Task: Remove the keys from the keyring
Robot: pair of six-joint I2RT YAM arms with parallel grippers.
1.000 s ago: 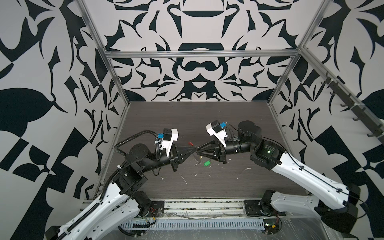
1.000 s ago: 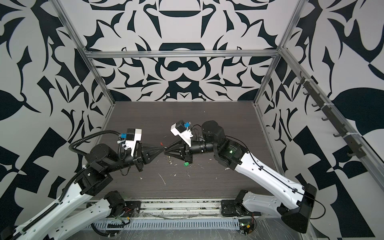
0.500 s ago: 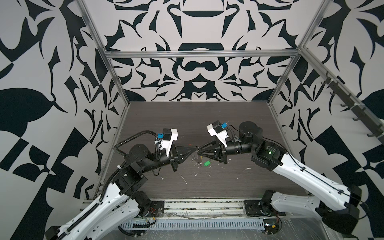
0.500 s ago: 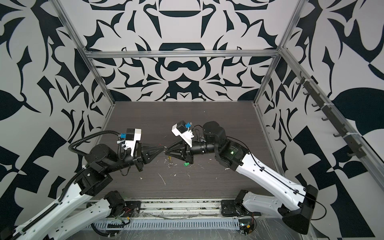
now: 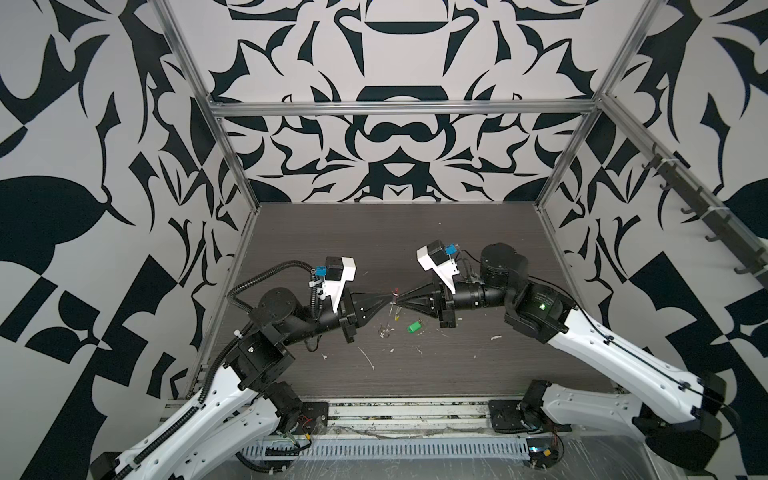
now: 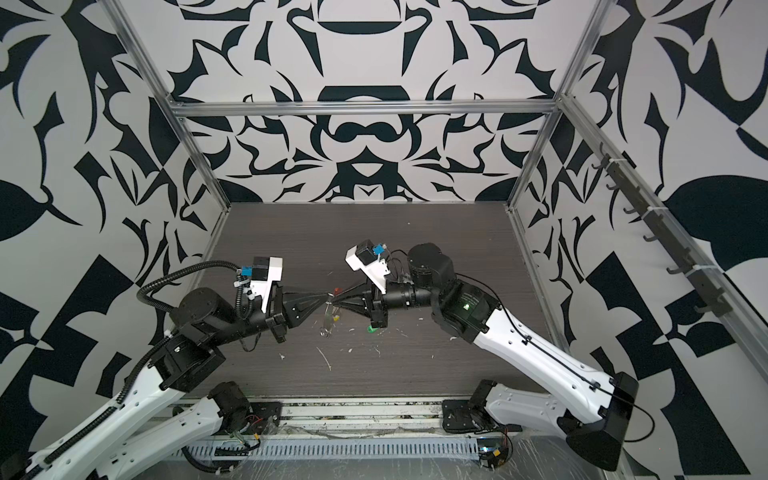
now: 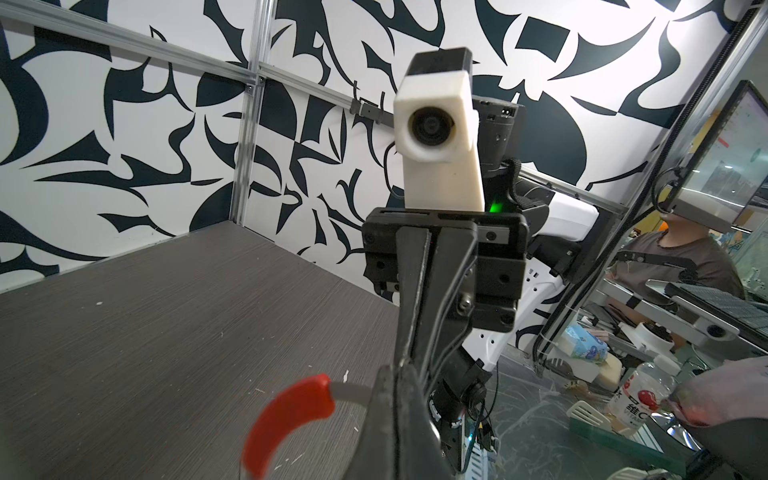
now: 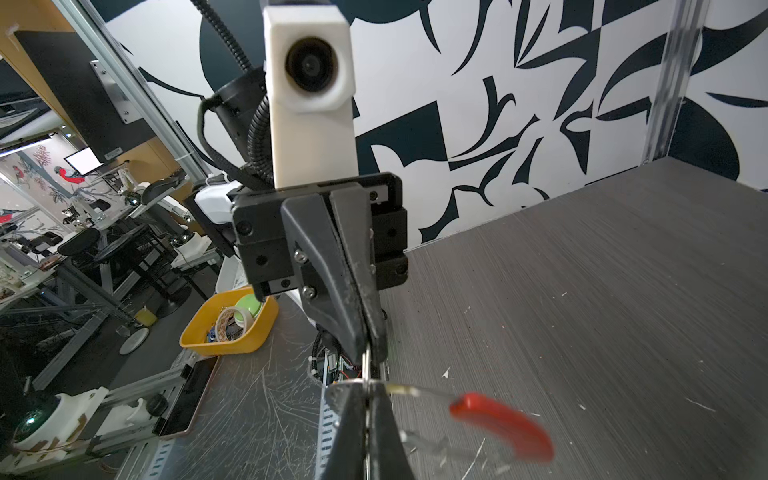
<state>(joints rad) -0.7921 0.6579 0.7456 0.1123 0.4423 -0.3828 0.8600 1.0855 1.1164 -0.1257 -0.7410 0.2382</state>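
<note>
Keyring [image 8: 503, 424] — thin wire with a curved red sleeve — is hanging in mid-air over the middle of the surface [image 5: 457, 365], open room all round, yellow key [image 5: 397, 318] dangling from it. Left hand [image 5: 390, 296] and right hand [image 5: 400, 300] are meeting tip to tip, both pinching shut on its wire; green key [image 5: 412, 327] is lying below.

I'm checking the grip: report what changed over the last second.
The right pincer closed from slightly open onto the wire of the keyring, tip to tip with the left pincer. The left pincer stayed shut on the keyring, the arms hardly moved, and the green tag stayed on the table.
</note>
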